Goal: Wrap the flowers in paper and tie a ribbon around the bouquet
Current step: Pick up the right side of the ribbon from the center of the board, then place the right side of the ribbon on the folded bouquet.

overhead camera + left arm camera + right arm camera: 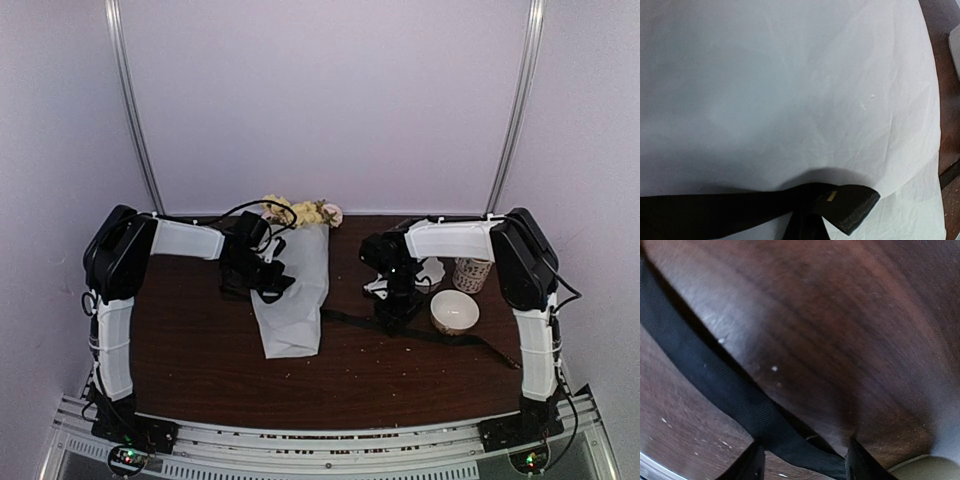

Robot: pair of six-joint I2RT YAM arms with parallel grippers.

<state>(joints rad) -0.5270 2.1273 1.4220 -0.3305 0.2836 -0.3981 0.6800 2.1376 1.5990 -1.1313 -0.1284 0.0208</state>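
Okay so, ribbon (440, 335): black woven strip lying flat on the table (200, 360). It runs from the right edge of the bouquet (295, 300) out to the right, past the bowl (455, 312).
ribbon feel: my guess is light, floppy and a bit slick on the wood, so it'll drag and twist rather than push.
where I'd grab it: pinch across the flat width, on the stretch between the right fingers (754, 467), not out at the far tail.
right gripper (805, 462): down at the table, jaws partway apart and straddling the ribbon. Nothing clamped as far as I can see.
bouquet spot: middle of the table, flowers (300, 212) poking out the far end, paper (790, 90) wrapped round the stems.
paper feel: looks thin and crinkly, so I reckon it springs open or tears if squeezed hard.
left gripper (258, 275): closed, sitting on the paper near the flower end. In its wrist view a ribbon end crosses the paper right at its tip, but I can't tell if it's actually pinched.
neighbours: cup (472, 273) and bowl sit just right of the right gripper, close enough to bump.
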